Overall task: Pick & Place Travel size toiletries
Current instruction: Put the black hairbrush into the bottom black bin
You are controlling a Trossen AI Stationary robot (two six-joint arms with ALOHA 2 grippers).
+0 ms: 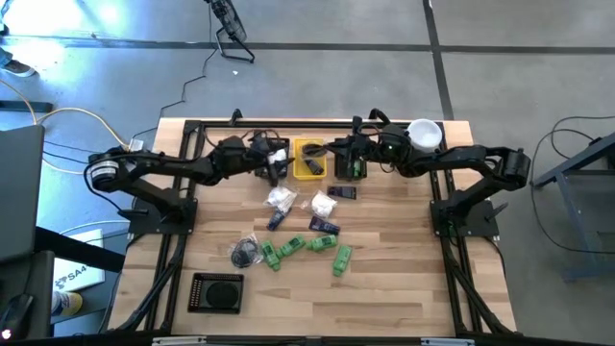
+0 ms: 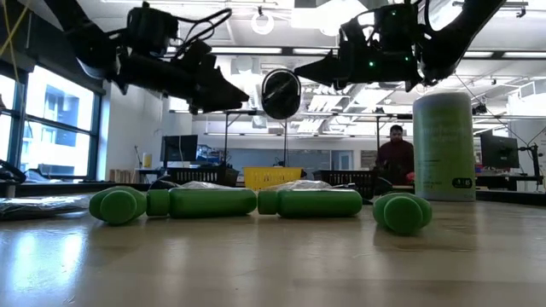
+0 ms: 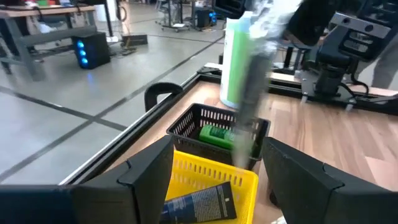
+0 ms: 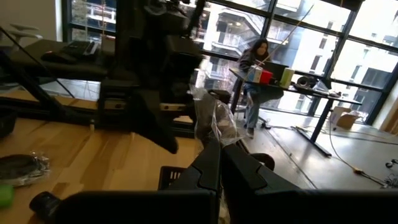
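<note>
My right gripper (image 4: 219, 146) is shut on a clear crinkly wrap. In the low view a black round piece (image 2: 281, 94) hangs in the air between the two grippers. My left gripper (image 3: 217, 180) is open and hovers just left of the yellow bin (image 3: 211, 171), facing that piece (image 3: 249, 93). A dark blue tube (image 3: 202, 202) lies in the yellow bin. A green bottle (image 3: 217, 134) lies in the black bin (image 3: 193, 121). More green bottles (image 1: 291, 247), white packets (image 1: 281, 199), blue tubes (image 1: 324, 226) and a wrapped black piece (image 1: 245, 253) lie on the table. My right gripper pinches the clear crinkly wrap (image 4: 214, 124) between its two shut fingers, and the wrap sticks out past the fingertips. It comes in roughly level from the table's right. The wrapped black round piece is lifted clear of the table, near the bins.
The big pale-green cylinder with white lid (image 1: 424, 133) stands at the far right behind the right arm. A black tray-like bin (image 1: 216, 291) sits near the front left. Bare wood shows at the table's near right (image 1: 413, 279). A person stands in the room beyond the table.
</note>
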